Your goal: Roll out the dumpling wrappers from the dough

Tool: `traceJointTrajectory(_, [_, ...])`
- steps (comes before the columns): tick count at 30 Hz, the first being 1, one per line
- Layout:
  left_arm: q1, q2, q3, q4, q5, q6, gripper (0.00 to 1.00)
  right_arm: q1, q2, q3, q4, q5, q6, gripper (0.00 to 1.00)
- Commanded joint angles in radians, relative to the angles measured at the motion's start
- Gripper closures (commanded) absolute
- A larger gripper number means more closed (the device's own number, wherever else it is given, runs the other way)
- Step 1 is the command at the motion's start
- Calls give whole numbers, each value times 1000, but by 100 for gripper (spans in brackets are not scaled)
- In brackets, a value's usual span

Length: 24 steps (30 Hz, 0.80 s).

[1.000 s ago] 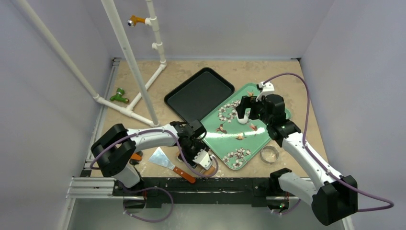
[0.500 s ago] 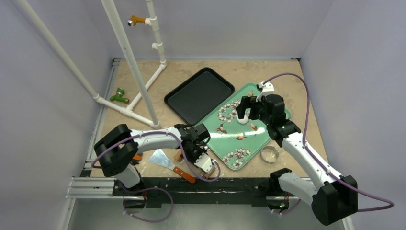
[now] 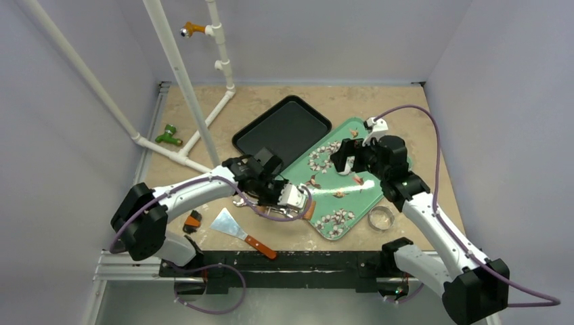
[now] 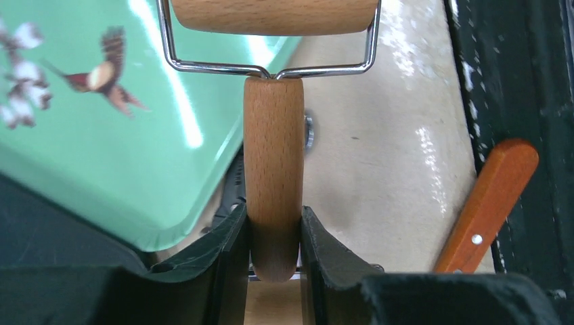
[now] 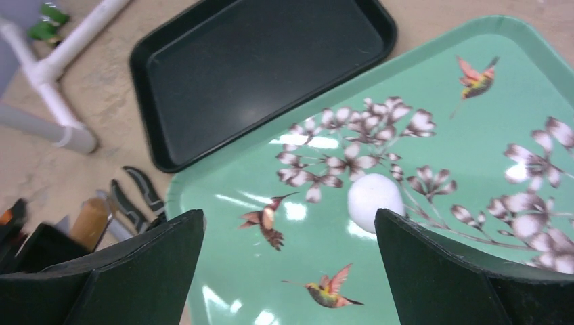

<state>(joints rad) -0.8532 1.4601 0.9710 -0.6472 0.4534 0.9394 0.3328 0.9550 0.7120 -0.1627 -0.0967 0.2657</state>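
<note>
Now the left gripper (image 4: 274, 233) is clamped on the handle of the rolling pin (image 4: 273, 156). The handle runs straight out from the jaws, with the roller crosswise above the green tray's (image 4: 101, 169) edge. Over that tray the right gripper (image 5: 290, 267) hangs with fingers wide apart above the white dough round (image 5: 374, 201), near the black tray (image 5: 264, 68).

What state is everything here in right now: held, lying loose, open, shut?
Green tray: flat on the table.
Black tray: flat on the table, beside the green tray.
Rolling pin: gripped by its handle, roller at the green tray's edge.
Left end effector: shut on the rolling pin.
Right end effector: open wide above the green tray.
Dough piece: loose on the green tray, untouched.
Ring cutter: lying on the table.
Spatula: lying on the table.
</note>
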Motion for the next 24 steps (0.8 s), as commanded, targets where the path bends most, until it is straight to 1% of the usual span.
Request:
traceJointTrajectory(1, [83, -53, 64, 137, 129, -196, 100, 3, -53, 28, 80, -231, 50, 1])
traceJointTrajectory(4, [100, -68, 75, 207, 123, -262, 100, 3, -72, -5, 164, -337, 171, 1])
traceJointTrajectory(6, [101, -62, 102, 196, 120, -297, 100, 4, -69, -24, 227, -438, 247, 1])
traceJointTrajectory(8, [102, -66, 117, 196, 119, -326, 100, 12, -61, -38, 260, -478, 305, 1])
traceJointTrajectory(10, [101, -76, 118, 205, 121, -334, 100, 35, -48, -65, 302, -482, 364, 1])
traceJointTrajectory(12, [101, -77, 128, 209, 112, -345, 100, 66, -22, -82, 320, -476, 396, 4])
traceJointTrajectory(17, [101, -78, 143, 205, 94, -355, 100, 116, 58, -56, 264, -447, 402, 11])
traceJointTrajectory(21, [102, -72, 147, 211, 86, -358, 100, 151, 100, -64, 333, -469, 457, 17])
traceJointTrajectory(24, [101, -70, 151, 220, 84, -361, 100, 191, 152, -38, 315, -442, 437, 23])
